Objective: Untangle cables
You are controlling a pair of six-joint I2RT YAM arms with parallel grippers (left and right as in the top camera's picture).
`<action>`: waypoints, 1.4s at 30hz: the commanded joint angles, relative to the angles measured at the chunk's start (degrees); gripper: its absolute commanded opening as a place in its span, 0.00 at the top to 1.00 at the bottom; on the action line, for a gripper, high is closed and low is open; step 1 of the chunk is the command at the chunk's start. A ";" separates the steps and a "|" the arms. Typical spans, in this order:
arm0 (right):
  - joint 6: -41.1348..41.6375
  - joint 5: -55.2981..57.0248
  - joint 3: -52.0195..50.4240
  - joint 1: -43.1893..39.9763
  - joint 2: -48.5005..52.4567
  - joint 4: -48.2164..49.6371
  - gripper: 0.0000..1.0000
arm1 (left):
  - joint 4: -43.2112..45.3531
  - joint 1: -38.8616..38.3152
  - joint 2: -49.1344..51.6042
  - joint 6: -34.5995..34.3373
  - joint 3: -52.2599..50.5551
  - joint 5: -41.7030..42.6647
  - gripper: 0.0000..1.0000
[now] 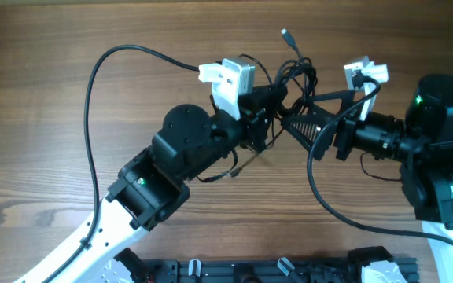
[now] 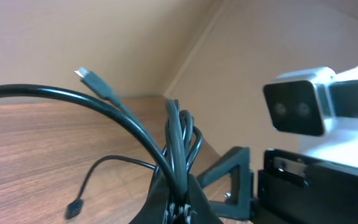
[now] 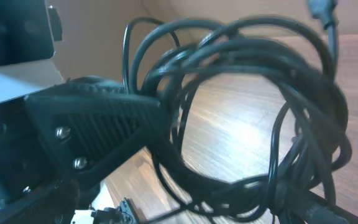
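Observation:
The cables (image 1: 295,75) form a tangled bunch of thin black loops, lifted between the two arms. My left gripper (image 1: 269,101) is shut on a bundle of their strands (image 2: 178,140), which rise out of its jaws (image 2: 180,208). One grey plug end (image 1: 285,34) sticks up at the back (image 2: 89,76). Another cable end (image 2: 73,209) hangs above the table. My right gripper (image 1: 293,112) stands open just right of the left one. Its ribbed finger (image 3: 98,127) reaches into the loops (image 3: 253,106), and cords cover its other finger.
The wooden table (image 1: 46,47) lies under both arms. A thick black robot cable (image 1: 93,86) arcs over the left side. The right arm's white camera housing (image 2: 300,106) is close beside the left gripper. A dark rail (image 1: 289,269) runs along the front edge.

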 commanded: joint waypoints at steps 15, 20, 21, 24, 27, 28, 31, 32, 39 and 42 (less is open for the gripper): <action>1.38 3.28 1.14 0.28 3.04 1.68 0.00 | 4.68 0.09 0.20 -0.07 0.42 9.22 0.96; 1.79 4.42 1.14 0.28 3.06 1.66 0.00 | 5.40 0.09 -0.70 -0.07 0.42 9.27 0.96; 2.14 4.42 1.14 0.31 3.06 1.66 0.00 | 5.60 0.09 -0.92 -0.07 0.42 9.29 0.96; 2.84 4.59 1.14 0.31 3.06 1.77 0.00 | 5.60 0.09 -1.36 -0.07 0.42 9.70 0.96; 2.86 4.59 1.14 0.31 3.06 1.77 0.01 | 5.62 0.09 -1.66 -0.09 0.42 9.90 0.96; 2.86 4.59 1.14 0.31 3.06 1.77 0.00 | 5.66 0.09 -1.70 -0.09 0.42 9.90 0.96; 4.46 3.91 1.14 0.31 3.06 1.84 0.00 | 5.79 0.09 -1.73 -0.07 0.42 9.84 0.96; 4.24 2.01 1.14 0.31 3.06 2.12 0.00 | 5.79 0.11 -1.70 -0.02 0.42 9.84 0.96; 3.13 -12.39 1.14 0.31 3.06 4.72 0.00 | 5.73 0.11 -1.51 1.42 0.42 6.54 0.96; 2.69 -16.22 1.14 0.31 3.04 6.32 0.01 | 5.40 0.11 -1.51 1.40 0.42 5.14 0.96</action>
